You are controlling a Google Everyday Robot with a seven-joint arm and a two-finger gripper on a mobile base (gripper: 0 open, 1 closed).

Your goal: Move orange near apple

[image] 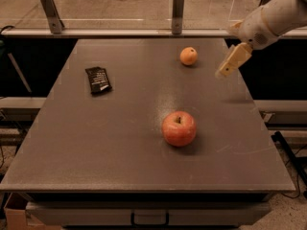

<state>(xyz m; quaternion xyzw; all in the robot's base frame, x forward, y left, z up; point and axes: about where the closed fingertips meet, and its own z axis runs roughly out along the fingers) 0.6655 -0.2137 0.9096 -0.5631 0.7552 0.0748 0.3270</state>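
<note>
Three things lie on your grey table (72,143): a black packet (98,80) at the left, the apple (179,128) near the middle toward the front, and the orange (188,56) well behind it by the far edge. Right of the orange and apart from it, your gripper (228,65) hangs above the table, touching nothing. It is open.

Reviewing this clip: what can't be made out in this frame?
- Camera view: the arm runs off the top right edge, so its base is unseen.
- The claw hangs right of the orange, over the right side of the table; its height above the surface is unclear.
- The print on the dark packet is too small to read.
</note>
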